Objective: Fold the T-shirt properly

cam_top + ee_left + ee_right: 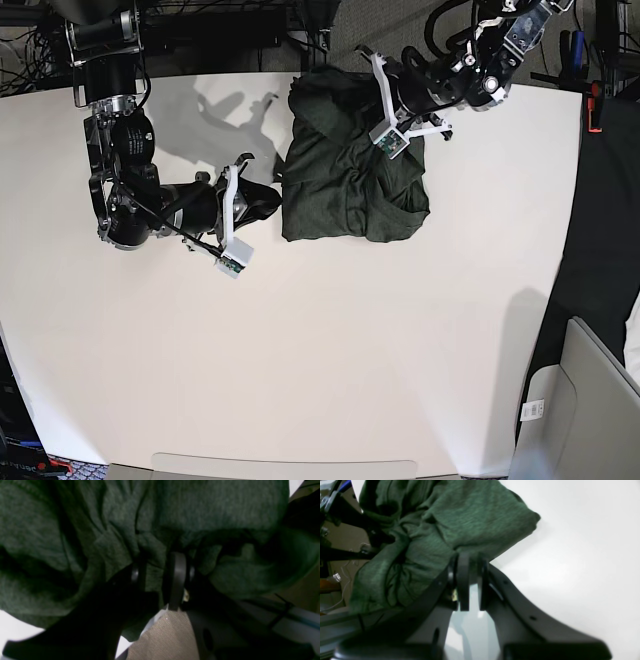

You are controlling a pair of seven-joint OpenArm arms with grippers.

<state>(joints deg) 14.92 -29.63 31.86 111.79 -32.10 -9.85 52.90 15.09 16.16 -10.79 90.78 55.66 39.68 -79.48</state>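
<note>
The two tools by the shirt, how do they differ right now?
The left tool bites a thick bunched fold at the far edge of the dark olive-green knit T-shirt; the right tool is shut on nothing just beside its side edge. Left jaws stand wider apart. Both are black, but only the left clamps the shirt.

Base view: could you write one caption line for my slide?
One arm grips the far edge of the bunched green T-shirt on a white table.
</note>
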